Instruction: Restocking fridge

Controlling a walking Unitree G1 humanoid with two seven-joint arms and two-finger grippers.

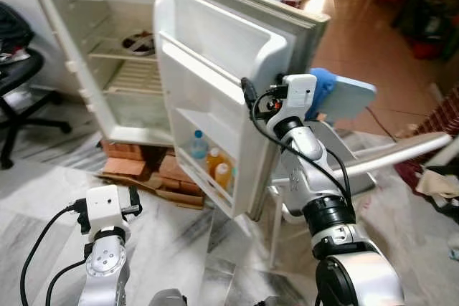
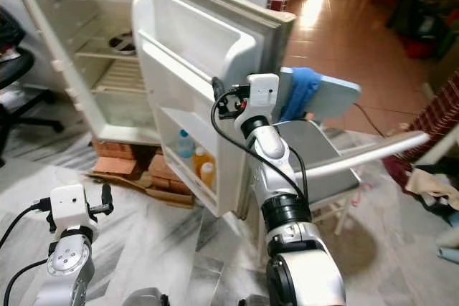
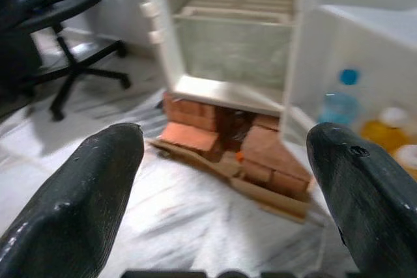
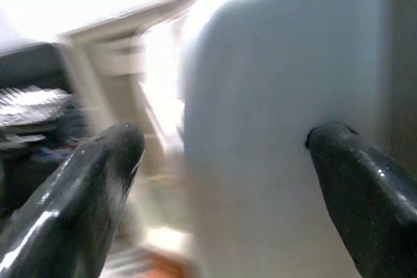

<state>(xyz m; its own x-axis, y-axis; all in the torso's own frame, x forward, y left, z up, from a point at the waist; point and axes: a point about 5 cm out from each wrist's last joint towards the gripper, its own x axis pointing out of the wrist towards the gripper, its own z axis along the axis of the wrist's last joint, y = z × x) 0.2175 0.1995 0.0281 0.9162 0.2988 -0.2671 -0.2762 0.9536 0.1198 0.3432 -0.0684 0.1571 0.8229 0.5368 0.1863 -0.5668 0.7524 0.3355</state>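
Observation:
The white fridge [image 1: 122, 77] stands open, and its door [image 1: 215, 48] swings out toward me. In the door's lowest shelf stand a water bottle [image 1: 199, 145] with a blue cap and two orange bottles [image 1: 223, 175]. A dark bowl [image 1: 140, 43] sits on an upper rack inside. My right gripper [image 4: 221, 154] is raised at the door's outer edge, open, with one black finger [image 4: 98, 180] on each side of the white edge. My left gripper [image 3: 225, 161] hangs low and open above the floor, facing the fridge's base.
Red bricks [image 1: 129, 152] and flat cardboard prop up the fridge. A black office chair [image 1: 18, 84] stands at the left. Behind the door is a grey chair [image 2: 315, 148] with a blue cloth [image 2: 297, 91] over its back. Marble floor lies in front.

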